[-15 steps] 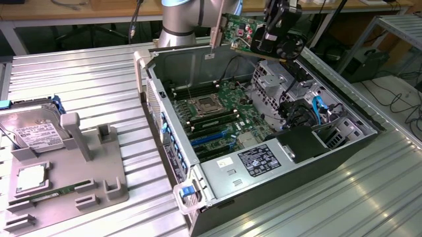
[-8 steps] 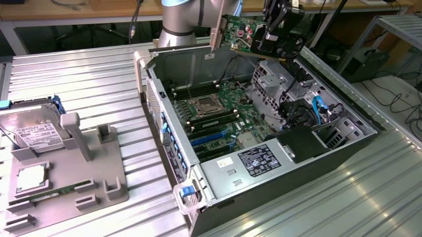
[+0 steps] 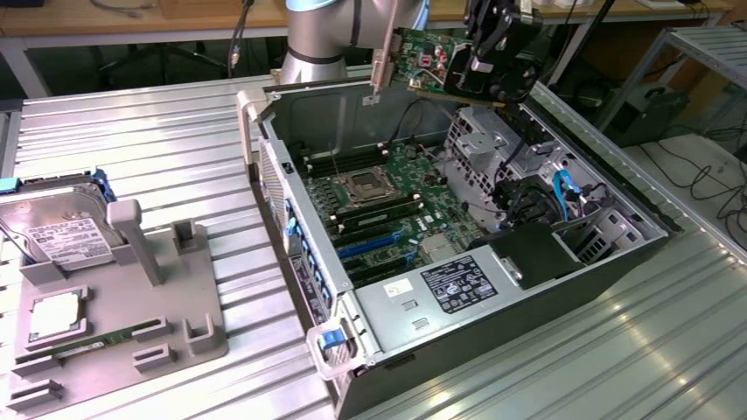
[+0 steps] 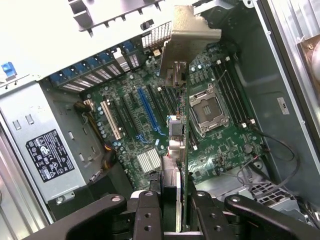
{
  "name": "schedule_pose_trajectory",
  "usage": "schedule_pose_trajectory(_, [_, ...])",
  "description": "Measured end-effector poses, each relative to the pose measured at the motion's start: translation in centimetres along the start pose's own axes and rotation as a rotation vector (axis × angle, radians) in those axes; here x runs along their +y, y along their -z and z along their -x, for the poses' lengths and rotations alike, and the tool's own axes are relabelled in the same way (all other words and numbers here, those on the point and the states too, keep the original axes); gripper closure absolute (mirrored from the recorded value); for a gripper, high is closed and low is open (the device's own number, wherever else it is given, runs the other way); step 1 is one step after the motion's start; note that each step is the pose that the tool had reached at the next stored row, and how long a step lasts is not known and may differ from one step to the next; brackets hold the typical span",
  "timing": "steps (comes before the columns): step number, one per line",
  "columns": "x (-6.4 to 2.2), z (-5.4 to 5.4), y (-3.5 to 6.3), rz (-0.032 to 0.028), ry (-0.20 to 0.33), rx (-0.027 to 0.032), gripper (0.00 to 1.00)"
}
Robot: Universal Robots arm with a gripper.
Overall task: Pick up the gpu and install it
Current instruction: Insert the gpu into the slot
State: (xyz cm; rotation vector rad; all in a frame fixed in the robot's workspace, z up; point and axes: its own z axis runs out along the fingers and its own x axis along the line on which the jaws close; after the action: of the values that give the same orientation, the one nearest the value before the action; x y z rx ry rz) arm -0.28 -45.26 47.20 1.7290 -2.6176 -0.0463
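Gpu: I see the gpu (image 3: pixel 422 54) off the table and in the air, above the far edge of the open computer case (image 3: pixel 350 289), well clear of the boards inside. In the wrist view it runs edge-on away from the camera, with its silver bracket (image 4: pixel 192 35) at the far end.
Grip: the gripper (image 4: pixel 176 200) has its jaws drawn narrow on the card, with a finger (image 4: pixel 147 215) pressed to each face. I judge the hold firm.
Slots: the motherboard (image 3: pixel 391 206) lies bare below. The long blue slot (image 4: pixel 150 107) and the slots beside it hold nothing that I can see. The card's lower edge is apart from all of them.
Progress: by my reading the pick-up is done and the install is not. The card is not seated, and I cannot tell whether it is lined up over a slot.
Arm: the arm (image 3: pixel 321 35) stands behind the case's far edge. Its wrist reaches over the case and the gripper points down into it. The card hangs tilted, bracket toward the exterior view's left.
Table: the case lies open side up on the slatted metal table (image 3: pixel 175 149). Toward the table's edge on the exterior view's left sits a grey fixture (image 3: pixel 175 324). It carries the hard drive (image 3: pixel 65 236) at its far end and the memory stick (image 3: pixel 111 337) nearer its near edge, both well apart from the gripper.
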Motion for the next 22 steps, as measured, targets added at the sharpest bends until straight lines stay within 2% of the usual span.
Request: schedule_pose_trajectory(22, [0.0, 0.0, 0.0, 0.0017, 0.136, 0.0037, 0.72])
